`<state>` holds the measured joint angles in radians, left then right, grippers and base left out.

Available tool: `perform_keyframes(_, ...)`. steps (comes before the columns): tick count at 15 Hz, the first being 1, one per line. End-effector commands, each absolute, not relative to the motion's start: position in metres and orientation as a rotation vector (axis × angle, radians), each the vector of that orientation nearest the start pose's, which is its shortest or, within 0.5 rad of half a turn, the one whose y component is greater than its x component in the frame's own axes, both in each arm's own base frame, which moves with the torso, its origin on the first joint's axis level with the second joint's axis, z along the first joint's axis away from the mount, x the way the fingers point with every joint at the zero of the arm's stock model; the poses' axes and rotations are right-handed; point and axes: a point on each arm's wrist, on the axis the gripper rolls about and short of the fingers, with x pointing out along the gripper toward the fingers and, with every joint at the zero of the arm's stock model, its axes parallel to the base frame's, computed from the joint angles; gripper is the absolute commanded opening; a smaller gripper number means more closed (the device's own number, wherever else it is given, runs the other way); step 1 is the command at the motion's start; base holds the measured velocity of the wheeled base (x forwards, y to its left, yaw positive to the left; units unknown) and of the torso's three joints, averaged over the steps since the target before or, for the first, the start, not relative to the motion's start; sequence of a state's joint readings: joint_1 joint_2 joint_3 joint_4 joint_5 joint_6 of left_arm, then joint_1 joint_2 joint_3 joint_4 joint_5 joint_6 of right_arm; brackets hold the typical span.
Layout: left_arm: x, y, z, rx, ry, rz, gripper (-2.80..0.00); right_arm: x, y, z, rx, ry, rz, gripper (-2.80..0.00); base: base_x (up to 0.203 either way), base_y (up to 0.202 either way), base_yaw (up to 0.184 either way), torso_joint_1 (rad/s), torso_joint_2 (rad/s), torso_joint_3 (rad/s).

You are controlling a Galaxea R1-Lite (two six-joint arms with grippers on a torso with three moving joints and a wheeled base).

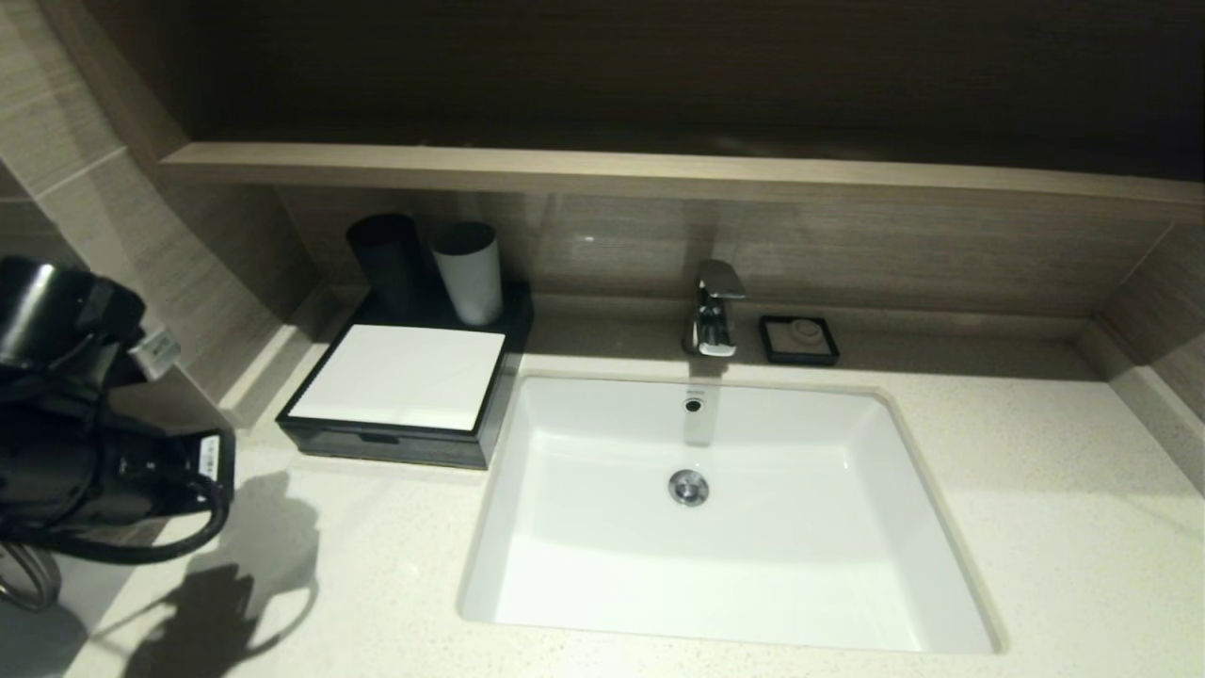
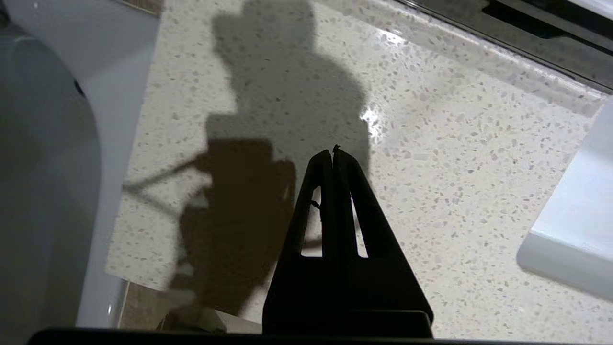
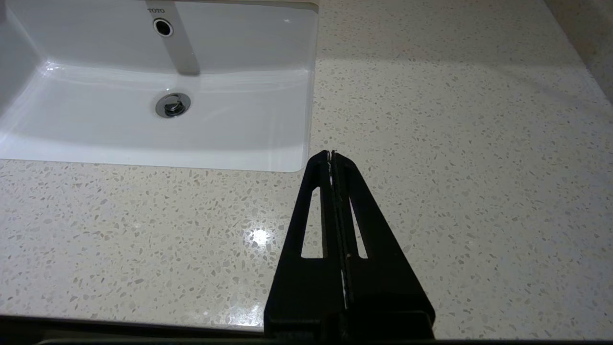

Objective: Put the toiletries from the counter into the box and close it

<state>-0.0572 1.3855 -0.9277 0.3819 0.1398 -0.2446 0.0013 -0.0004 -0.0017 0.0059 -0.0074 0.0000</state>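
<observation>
The black box with a white top panel stands on the speckled counter left of the basin; its front drawer is pushed in. No toiletries show in any view. My left gripper is shut and empty, held above bare counter in front of the box; the box's front edge shows in the left wrist view. The left arm is at the head view's left edge. My right gripper is shut and empty above the counter, by the basin's near right corner; it is out of the head view.
A black cup and a white cup stand on the back of the box. A chrome tap and a small black soap dish sit behind the basin. A wood-look shelf runs along the wall.
</observation>
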Motion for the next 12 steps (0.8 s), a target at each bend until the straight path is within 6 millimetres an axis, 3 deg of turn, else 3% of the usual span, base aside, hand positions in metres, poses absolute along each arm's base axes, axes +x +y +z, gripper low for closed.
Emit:
perform_keyframes(1, 0.185, 0.0, 0.213, -0.133, 0.728, 0.188, -2.8, -0.023, 0.0, 0.075, 0.0, 0.005, -0.006, -2.8, 0.0, 0.0, 0.0, 0.0, 0.0, 0.0)
perform_keyframes(6, 0.153, 0.001, 0.222, -0.089, 0.515, 0.159, -2.8, -0.023, 0.0, 0.075, 0.0, 0.005, -0.006, -2.8, 0.0, 0.0, 0.0, 0.0, 0.0, 0.0)
perform_keyframes(12, 0.11, 0.002, 0.22, -0.096, 0.416, 0.157, -2.8, -0.023, 0.0, 0.075, 0.0, 0.005, -0.006, -2.8, 0.0, 0.0, 0.0, 0.0, 0.0, 0.0)
